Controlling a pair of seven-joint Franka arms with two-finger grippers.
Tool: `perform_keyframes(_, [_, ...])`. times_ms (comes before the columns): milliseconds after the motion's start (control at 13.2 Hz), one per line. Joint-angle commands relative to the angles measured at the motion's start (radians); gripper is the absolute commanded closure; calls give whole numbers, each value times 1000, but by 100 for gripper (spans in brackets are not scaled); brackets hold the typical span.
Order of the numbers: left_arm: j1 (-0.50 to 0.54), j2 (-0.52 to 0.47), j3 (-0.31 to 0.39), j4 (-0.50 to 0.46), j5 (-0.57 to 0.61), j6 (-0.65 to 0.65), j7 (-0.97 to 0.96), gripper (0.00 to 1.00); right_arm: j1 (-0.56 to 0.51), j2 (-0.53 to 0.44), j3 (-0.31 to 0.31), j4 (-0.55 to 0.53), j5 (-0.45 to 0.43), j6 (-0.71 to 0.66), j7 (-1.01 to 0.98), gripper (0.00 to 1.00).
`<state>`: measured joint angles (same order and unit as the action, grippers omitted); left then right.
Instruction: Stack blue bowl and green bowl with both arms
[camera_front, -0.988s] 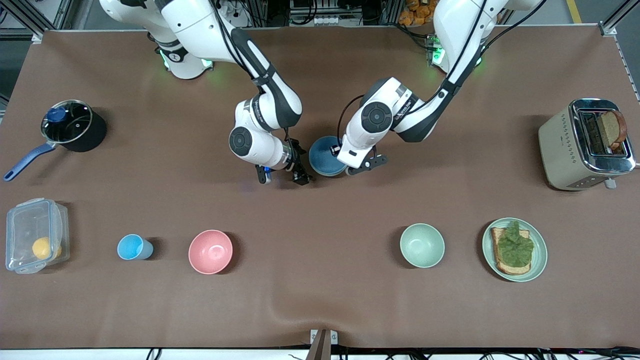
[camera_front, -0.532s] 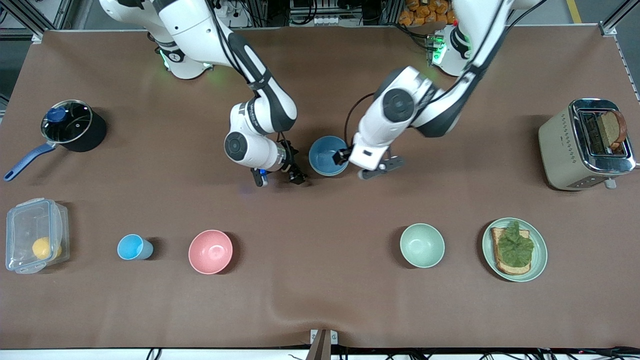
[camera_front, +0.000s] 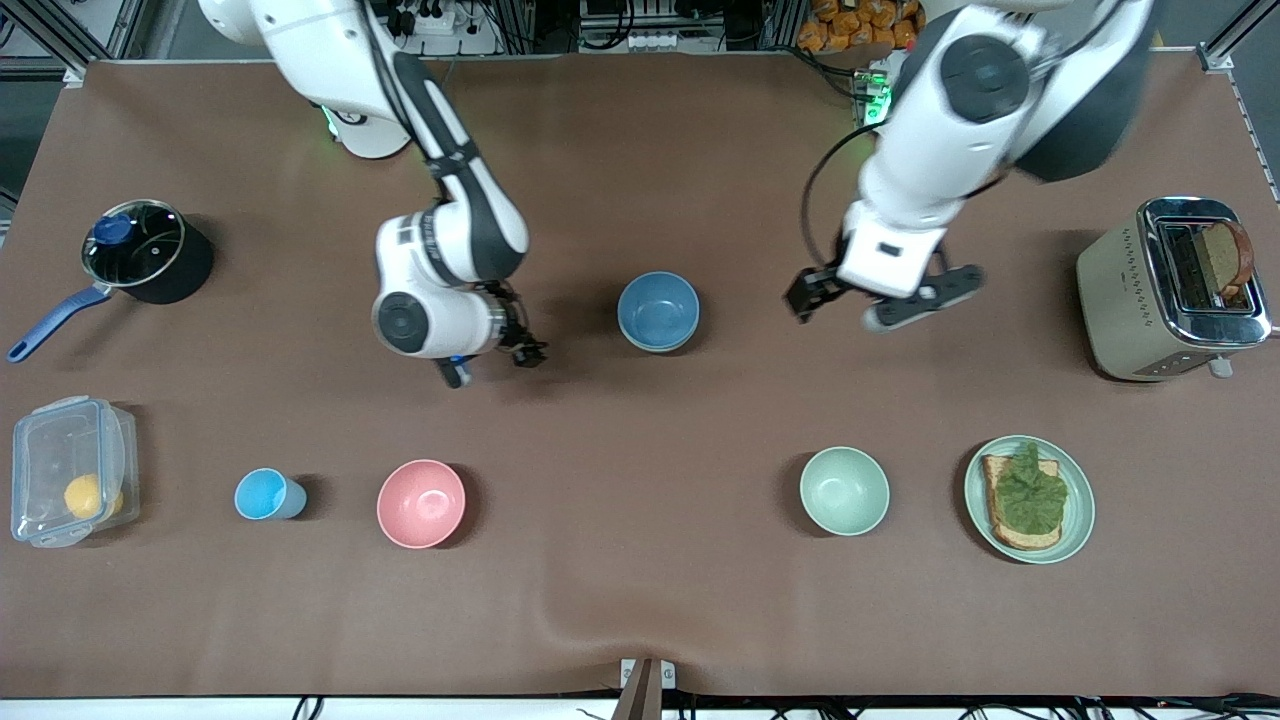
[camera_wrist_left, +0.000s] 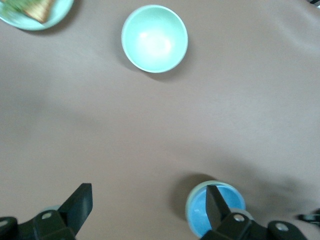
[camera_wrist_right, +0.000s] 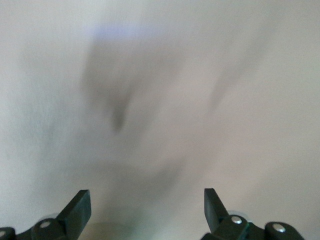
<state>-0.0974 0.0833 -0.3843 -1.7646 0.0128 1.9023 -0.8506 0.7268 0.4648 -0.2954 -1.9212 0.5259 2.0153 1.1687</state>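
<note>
Both grippers (camera_front: 845, 305) (camera_front: 492, 362) withdrawn, open, off blue bowl (camera_front: 657, 310).

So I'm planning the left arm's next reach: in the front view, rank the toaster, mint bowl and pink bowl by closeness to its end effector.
1. Mint bowl, nearer the camera, closest to the left end effector.
2. Toaster, at the left arm's end of the table.
3. Pink bowl, toward the right arm's end.
</note>
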Motion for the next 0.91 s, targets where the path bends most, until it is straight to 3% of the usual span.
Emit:
perform_keyframes(0, [80, -5, -7, 95, 16, -127, 132, 0, -4, -81, -50, -9, -137, -105, -50, 0])
perform_keyframes(380, [198, 4, -2, 223, 1, -279, 169, 0, -6, -127, -136, 28, -170, -216, -196, 0])
perform_keyframes(684, [144, -7, 83, 246, 12, -344, 267, 0, -18, -135, -208, 157, -253, -370, -294, 0])
perform_keyframes(836, [114, -13, 167, 247, 1, -350, 406, 0, -76, -130, -217, 249, -256, -467, -374, 0])
